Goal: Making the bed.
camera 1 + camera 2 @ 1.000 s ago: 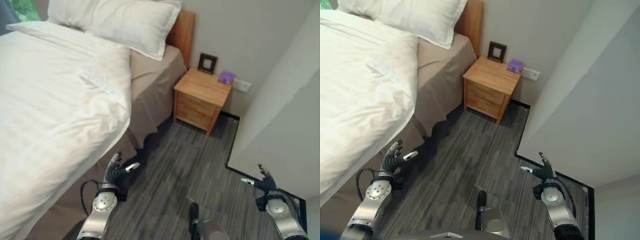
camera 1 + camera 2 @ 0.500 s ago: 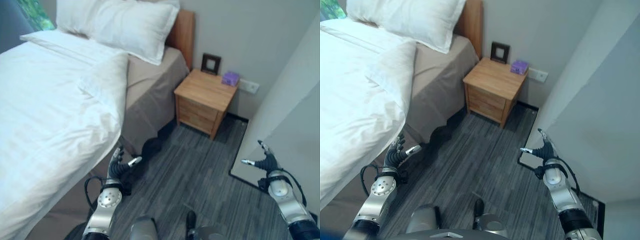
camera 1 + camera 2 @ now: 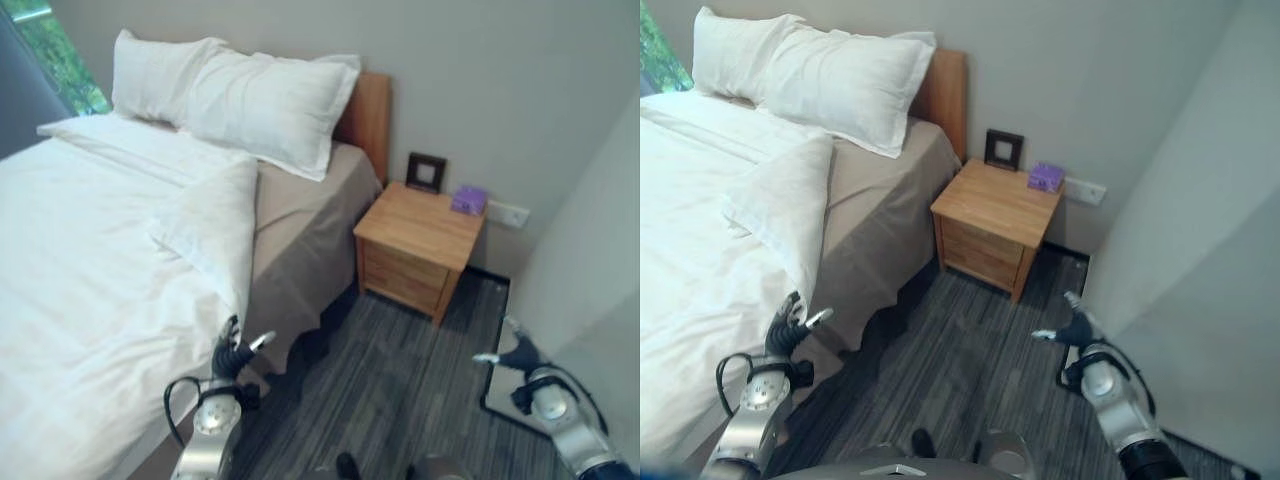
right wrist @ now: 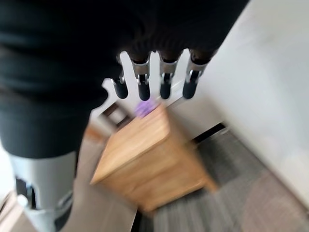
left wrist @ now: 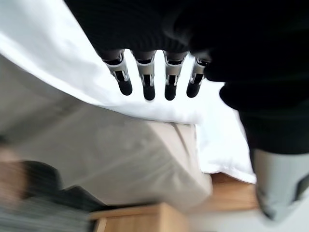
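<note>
A bed with a white duvet [image 3: 90,290] stands at the left, its near top corner folded back so the beige sheet [image 3: 300,220] shows. Two white pillows [image 3: 265,105] lie against the wooden headboard [image 3: 372,110]. My left hand [image 3: 232,355] hangs low beside the duvet's hanging edge, open and holding nothing; its fingers [image 5: 147,77] show straight over the white cloth. My right hand [image 3: 1076,328] is low at the right near the wall, open and empty, with straight fingers [image 4: 164,77].
A wooden nightstand [image 3: 418,245] stands between bed and wall, bearing a dark picture frame [image 3: 426,172] and a small purple box [image 3: 468,200]. A grey wall [image 3: 1180,250] juts in at the right. Striped grey carpet [image 3: 400,380] lies between bed and wall.
The camera has tilted up, so the bed, pillows and nightstand sit lower in the picture. Both hands stay open and low; the left one is closer to the duvet's edge.
</note>
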### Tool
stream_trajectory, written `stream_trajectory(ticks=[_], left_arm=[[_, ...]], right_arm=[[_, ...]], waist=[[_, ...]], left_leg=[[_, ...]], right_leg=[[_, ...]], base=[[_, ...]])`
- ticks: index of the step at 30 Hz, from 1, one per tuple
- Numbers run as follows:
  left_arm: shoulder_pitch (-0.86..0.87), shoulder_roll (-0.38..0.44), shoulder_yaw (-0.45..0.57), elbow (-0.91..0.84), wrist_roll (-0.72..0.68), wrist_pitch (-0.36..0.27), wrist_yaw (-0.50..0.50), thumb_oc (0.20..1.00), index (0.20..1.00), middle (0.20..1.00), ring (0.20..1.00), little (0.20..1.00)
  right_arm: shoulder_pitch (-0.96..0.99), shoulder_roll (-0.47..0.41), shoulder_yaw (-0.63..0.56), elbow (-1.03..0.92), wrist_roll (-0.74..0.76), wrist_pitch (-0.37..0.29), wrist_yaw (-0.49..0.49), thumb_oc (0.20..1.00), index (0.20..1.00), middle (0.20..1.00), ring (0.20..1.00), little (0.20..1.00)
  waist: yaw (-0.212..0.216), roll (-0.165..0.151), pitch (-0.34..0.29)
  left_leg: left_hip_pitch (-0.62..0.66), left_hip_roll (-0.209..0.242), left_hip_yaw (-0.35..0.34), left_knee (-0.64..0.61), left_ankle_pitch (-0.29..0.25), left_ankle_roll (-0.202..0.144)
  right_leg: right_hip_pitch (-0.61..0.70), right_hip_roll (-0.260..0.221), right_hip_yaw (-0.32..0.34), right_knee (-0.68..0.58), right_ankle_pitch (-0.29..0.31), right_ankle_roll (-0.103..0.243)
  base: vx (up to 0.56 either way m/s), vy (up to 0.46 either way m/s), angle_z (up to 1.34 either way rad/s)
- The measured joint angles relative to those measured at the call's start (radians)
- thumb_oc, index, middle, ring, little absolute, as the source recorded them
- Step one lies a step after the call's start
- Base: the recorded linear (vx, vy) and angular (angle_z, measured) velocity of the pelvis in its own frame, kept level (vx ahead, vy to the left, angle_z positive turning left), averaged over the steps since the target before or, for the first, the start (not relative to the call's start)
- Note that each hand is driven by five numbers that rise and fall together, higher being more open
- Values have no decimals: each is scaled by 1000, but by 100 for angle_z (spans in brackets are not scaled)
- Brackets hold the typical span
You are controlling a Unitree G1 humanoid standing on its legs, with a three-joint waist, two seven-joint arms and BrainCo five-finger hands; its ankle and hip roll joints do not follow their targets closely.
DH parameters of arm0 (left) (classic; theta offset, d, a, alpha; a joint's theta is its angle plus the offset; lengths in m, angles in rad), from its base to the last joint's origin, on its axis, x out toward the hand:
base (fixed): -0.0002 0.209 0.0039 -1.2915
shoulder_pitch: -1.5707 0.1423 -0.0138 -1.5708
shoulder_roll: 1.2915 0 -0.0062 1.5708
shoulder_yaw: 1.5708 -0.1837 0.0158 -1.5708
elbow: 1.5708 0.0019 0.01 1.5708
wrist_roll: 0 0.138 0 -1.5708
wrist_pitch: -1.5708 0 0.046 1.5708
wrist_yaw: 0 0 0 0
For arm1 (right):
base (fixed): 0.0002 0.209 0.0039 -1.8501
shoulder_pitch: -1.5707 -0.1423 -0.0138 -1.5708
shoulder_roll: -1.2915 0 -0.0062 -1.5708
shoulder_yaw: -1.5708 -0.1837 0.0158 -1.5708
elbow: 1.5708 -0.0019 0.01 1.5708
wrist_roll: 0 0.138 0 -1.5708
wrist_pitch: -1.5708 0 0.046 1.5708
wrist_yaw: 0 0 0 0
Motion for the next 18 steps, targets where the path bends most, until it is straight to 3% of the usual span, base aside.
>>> stream_trajectory(ticks=[1, 2, 3, 4, 5, 7, 9, 10, 11, 12, 13, 14, 15, 16, 18], left_arm=[[-16, 7, 12, -20, -3, -6, 9, 1000, 1000, 1000, 1000, 1000], [-27, 15, 20, -21, -4, -8, 19, 1000, 1000, 1000, 1000, 1000], [-36, 23, 52, -19, -5, -9, 32, 1000, 1000, 1000, 1000, 1000], [-37, 24, 66, -19, -5, -9, 39, 1000, 1000, 1000, 1000, 1000], [-33, 30, 86, -22, -5, -15, 48, 1000, 1000, 1000, 1000, 1000], [-23, 32, 116, -20, -8, -20, 65, 1000, 1000, 1000, 1000, 1000], [-26, 43, 137, -18, -44, -28, 76, 1000, 1000, 1000, 1000, 1000], [-28, 65, 136, -8, -46, -28, 91, 1000, 1000, 1000, 1000, 1000], [-12, 91, 149, -13, -46, -29, 96, 1000, 1000, 1000, 1000, 1000], [25, 83, 156, -26, -45, -30, 108, 1000, 1000, 1000, 1000, 1000], [33, 39, 172, -39, -45, -38, 112, 1000, 1000, 1000, 1000, 1000], [19, 16, 168, -27, -45, -45, 113, 1000, 1000, 1000, 1000, 1000], [8, 12, 168, -15, -46, -48, 113, 1000, 1000, 1000, 1000, 1000], [0, 15, 166, 2, -74, -47, 111, 1000, 1000, 1000, 1000, 1000], [-25, 12, 161, 58, -119, -46, 113, 1000, 1000, 1000, 1000, 1000]], right_arm=[[-29, -6, -5, -36, -6, -1, -8, 1000, 1000, 1000, 1000, 1000], [-49, -11, -6, -50, -8, -6, -9, 1000, 1000, 1000, 1000, 1000], [-91, -16, -7, -53, -17, -13, -10, 1000, 1000, 1000, 1000, 1000], [-101, -16, -11, -53, -18, -18, -12, 1000, 1000, 1000, 1000, 1000], [-122, -16, -12, -54, -18, -20, -14, 1000, 1000, 1000, 1000, 1000], [-146, -14, -11, -58, -17, -20, -17, 1000, 1000, 1000, 1000, 1000], [-173, -14, -12, -73, -17, -20, -18, 1000, 1000, 1000, 1000, 1000], [-197, -14, -4, -75, -17, -24, -18, 1000, 1000, 1000, 1000, 1000], [-211, -5, -4, -65, -18, -26, -17, 1000, 1000, 1000, 1000, 1000], [-229, -3, -9, -71, -20, -26, -18, 1000, 1000, 1000, 1000, 1000], [-259, -35, 14, -64, -31, -18, -38, 1000, 1000, 1000, 1000, 1000], [-275, -60, 45, -27, -36, -19, -35, 1000, 1000, 1000, 1000, 1000], [-314, -62, 69, 24, -37, -8, -32, 1000, 1000, 1000, 1000, 1000], [-357, -36, 80, 46, -37, 12, -21, 1000, 1000, 1000, 1000, 1000], [-393, -36, 88, 45, -37, 12, -16, 1000, 1000, 1000, 1000, 1000]], waist=[[-5, 11, 11], [-7, 4, 11], [-1, -2, 14], [0, -4, 13], [6, -16, 20], [13, -13, 29], [3, -27, 39], [2, -56, 42], [31, -99, 45], [37, -70, 46], [-1, -30, 78], [-10, 6, 72], [-19, 2, 78], [-12, -7, 83], [-12, -16, 88]], left_leg=[[8, 11, -67, -10, -4, -10], [18, 16, -96, -20, 1, -14], [41, 22, -143, -36, -3, -24], [47, 26, -161, -39, -5, -28], [70, 27, -188, -55, -7, -32], [83, 36, -275, -63, -33, -41], [78, 50, -365, -66, -50, -41], [105, 54, -411, -76, -56, -100], [160, 29, -422, -90, -79, -168], [165, 62, -414, -81, -105, -184], [135, 110, -459, -28, -148, -189], [126, 125, -477, -3, -156, -183], [122, 123, -468, 31, -160, -185], [107, 118, -396, 96, -143, -200], [27, 108, -336, 267, -117, -268]], right_leg=[[17, -3, -8, -225, 3, 6], [35, -4, -4, -352, 22, 3], [54, 3, 10, -532, 68, 18], [78, 15, 27, -628, 101, 43], [96, 26, 30, -725, 163, 36], [118, 76, 138, -876, 216, 45], [95, 114, 186, -919, 276, 30], [99, 121, 201, -918, 272, 48], [109, 96, 209, -892, 370, 44], [109, 116, 191, -855, 409, 9], [93, 142, 112, -778, 337, -6], [94, 153, 84, -749, 315, -25], [93, 157, 68, -727, 287, -35], [117, 162, 65, -738, 278, -49], [165, 145, 48, -775, 287, -63]], base=[[297, -133, 111], [433, -178, 142], [476, -181, 117], [391, -143, 111], [280, -95, 88], [419, -143, 95], [277, -98, 150], [493, -254, 149], [484, -253, 101], [840, -466, 62], [353, -213, 75], [495, -227, 92], [190, -58, 54], [299, -156, 26], [186, -225, 26]])
